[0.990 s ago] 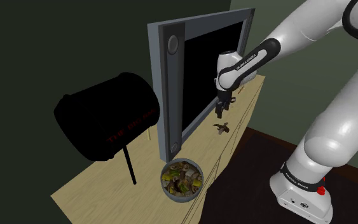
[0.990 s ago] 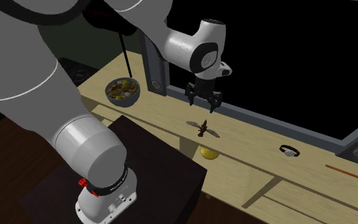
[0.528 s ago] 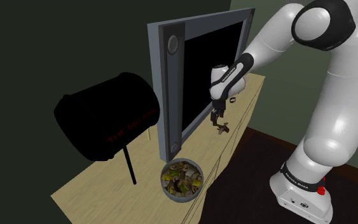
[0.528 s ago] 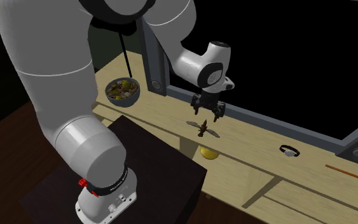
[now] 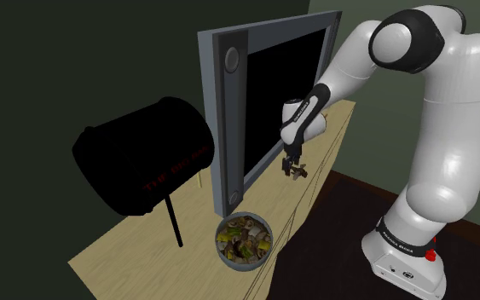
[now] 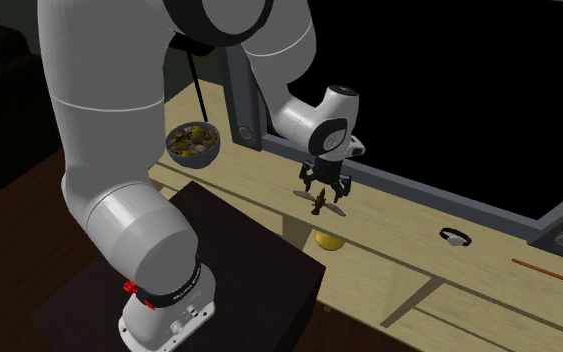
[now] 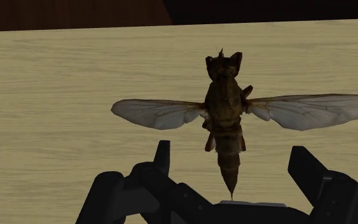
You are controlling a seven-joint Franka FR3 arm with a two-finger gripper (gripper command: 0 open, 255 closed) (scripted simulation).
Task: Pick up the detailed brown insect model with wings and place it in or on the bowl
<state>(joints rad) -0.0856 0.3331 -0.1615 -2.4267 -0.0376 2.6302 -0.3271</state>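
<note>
The spread gripper (image 7: 231,153) straddled the brown insect (image 7: 225,108), the bowl (image 5: 245,264) at its seven o'clock in the shoulder view, the drum's (image 5: 135,141) red lettering (image 5: 174,170) unreadable.

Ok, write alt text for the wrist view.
A brown insect model with clear, spread wings lies on a pale wood-grain surface. Its tail end sits between the open black fingers of the gripper, touching neither.

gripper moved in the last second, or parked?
Yes. In the second exterior view the gripper has come down against the grey frame, toward the cabinet top, and now hangs open just above the insect model.
</note>
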